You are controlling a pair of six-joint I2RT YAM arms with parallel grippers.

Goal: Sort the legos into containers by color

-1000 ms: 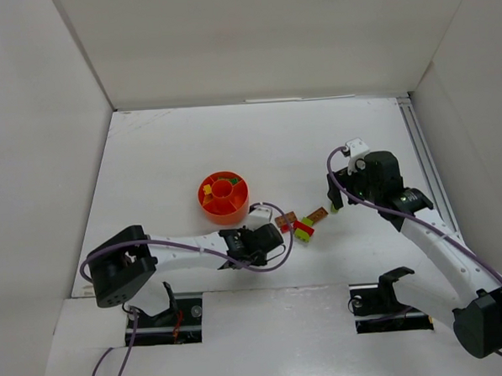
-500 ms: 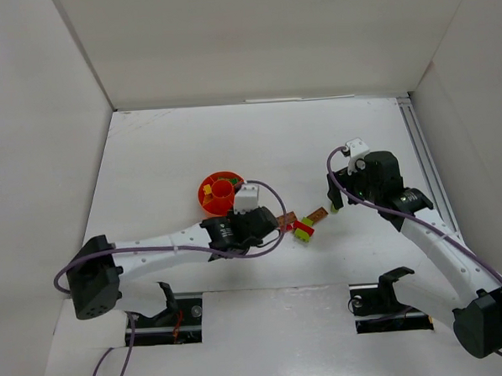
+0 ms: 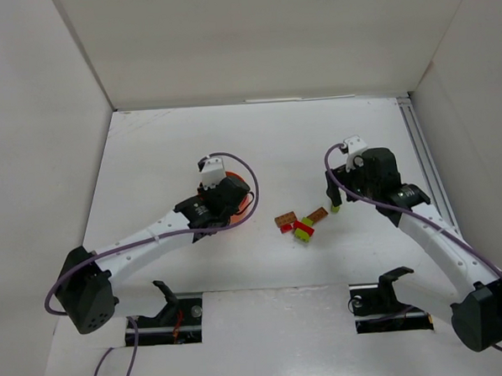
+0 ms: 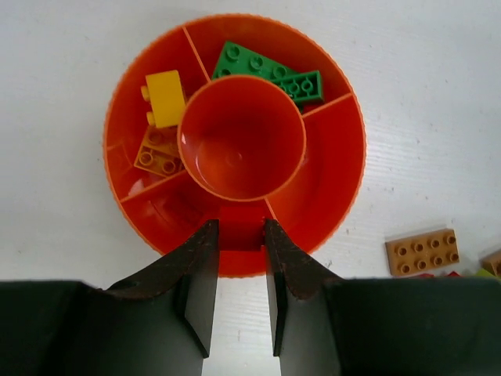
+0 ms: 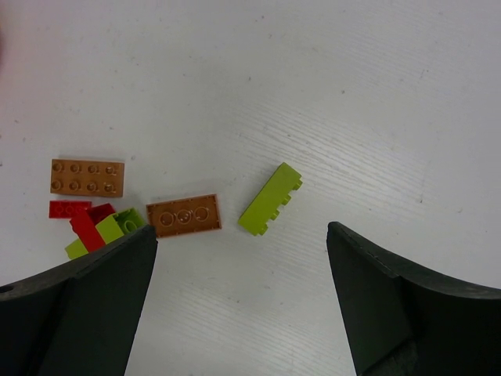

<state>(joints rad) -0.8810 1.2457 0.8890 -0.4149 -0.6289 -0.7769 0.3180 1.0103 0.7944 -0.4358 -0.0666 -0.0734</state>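
In bowl [image 4: 333, 176]: green bricks [image 4: 270, 69], yellow brick [image 4: 166, 98], orange brick [image 4: 159, 153]. Left gripper [image 4: 239, 225] pinches red brick [image 4: 241, 239] over bowl. Right of bowl, not sorted: brown bricks [image 5: 88, 178], lime brick [image 5: 270, 200], red bricks [image 5: 81, 219]; right gripper [image 5: 241, 233] spread wide.

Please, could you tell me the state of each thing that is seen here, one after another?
left pincer: shut on a red brick, over the near rim of the bowl.
right pincer: open, empty.
bowl: upright, centre cup empty.
green bricks: lying in one compartment.
yellow brick, orange brick: together in another compartment.
lime brick: on its side, alone.
first brown brick: flat, studs up.
second brown brick: flat, upside down.
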